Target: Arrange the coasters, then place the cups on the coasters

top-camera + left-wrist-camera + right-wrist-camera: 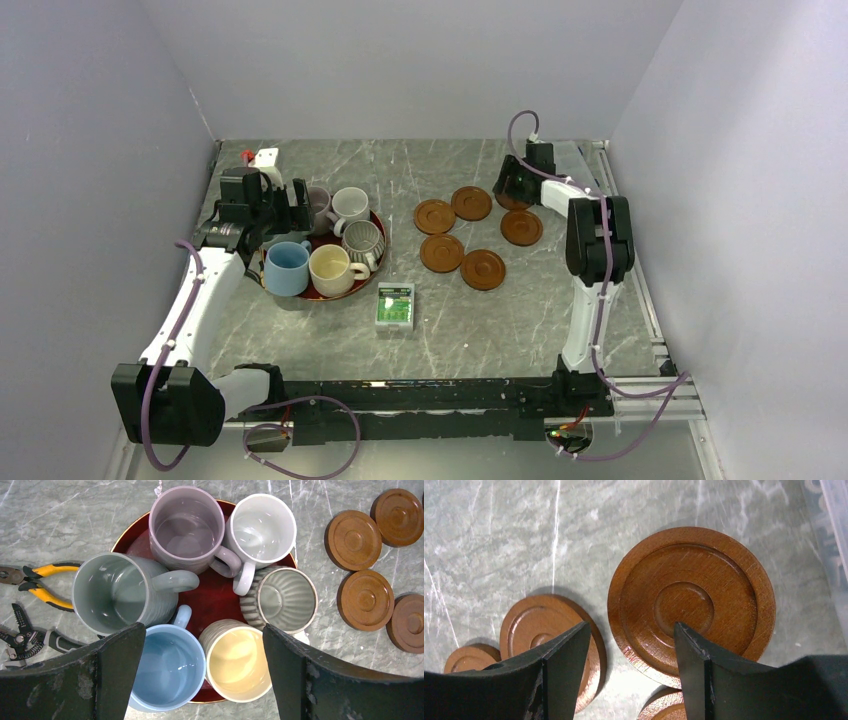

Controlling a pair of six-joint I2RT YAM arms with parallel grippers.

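Grey marble tabletop (pixel 480 330): near its left edge, six slick, breakable ceramic mugs (pixel 330 268) crowd a dark-red round tray (pixel 210 590), left gripper (pixel 202 630) gaping above; rims likely grip best. Farther right, six light, stiff reddish-brown wooden coasters (pixel 441 252) lie scattered, right gripper (pixel 630 627) part-open, empty, over one's edge.

a grey marbled table (pixel 450 320) was seen. on its left half a dark-red round tray (pixel 212 600) was set, with yellow-handled pliers (pixel 40 582) and a black wire stripper (pixel 25 635) laid just beside it. a green-and-white box (pixel 395 307) was placed near the middle, and reddish-brown coasters (pixel 442 252) were clustered on the right half.
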